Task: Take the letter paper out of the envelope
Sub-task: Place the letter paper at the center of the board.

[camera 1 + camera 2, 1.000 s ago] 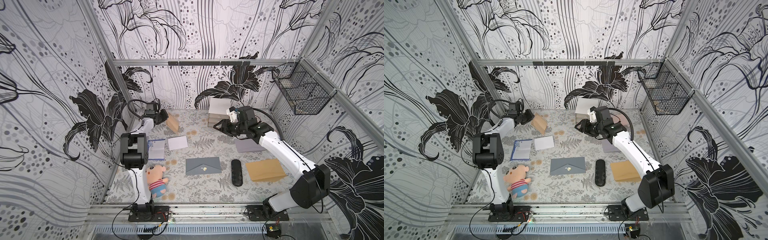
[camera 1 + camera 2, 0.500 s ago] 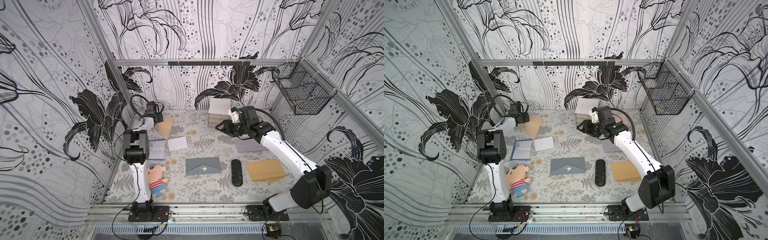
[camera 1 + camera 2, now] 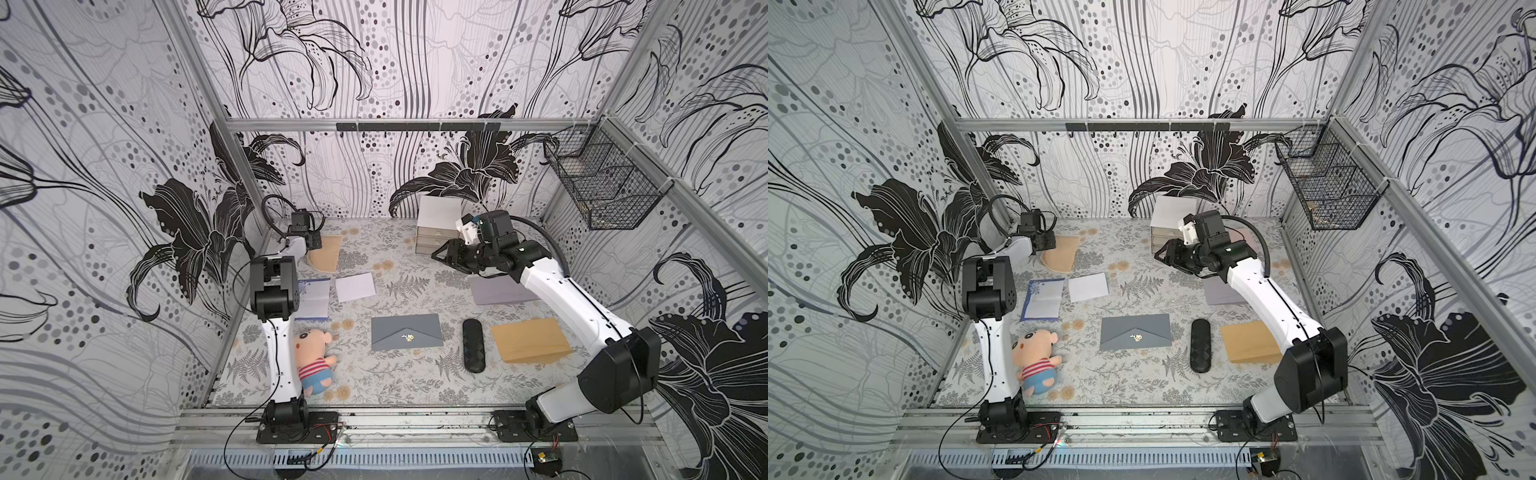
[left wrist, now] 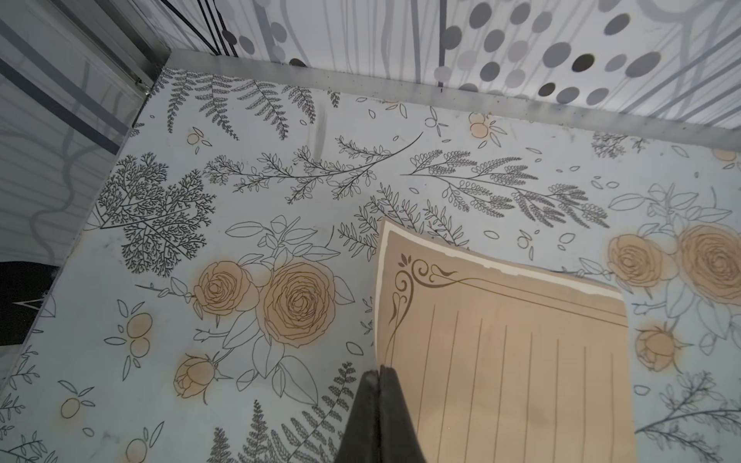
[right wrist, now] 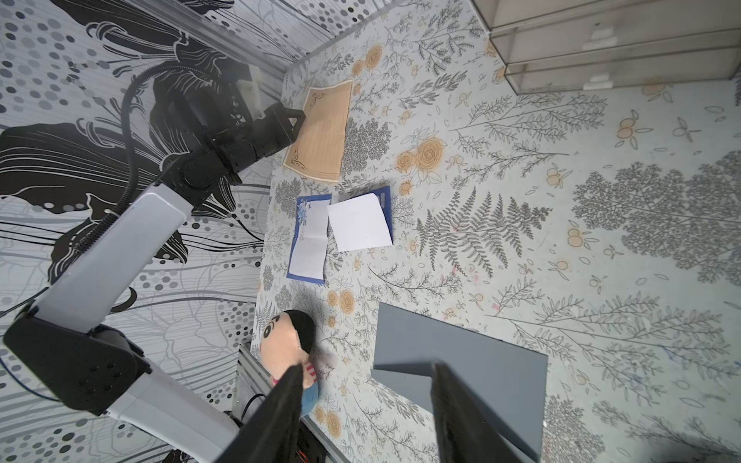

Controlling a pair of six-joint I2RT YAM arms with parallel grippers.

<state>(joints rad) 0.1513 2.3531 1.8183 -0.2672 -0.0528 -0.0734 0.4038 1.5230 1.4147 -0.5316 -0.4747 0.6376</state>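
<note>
Unlike the top views, your left wrist view shows the left jaws clamped on the letter paper (image 4: 501,360), lower centre; right jaws apart, holding nothing.

letter paper (image 3: 328,255) carried leftward, lowered
</note>
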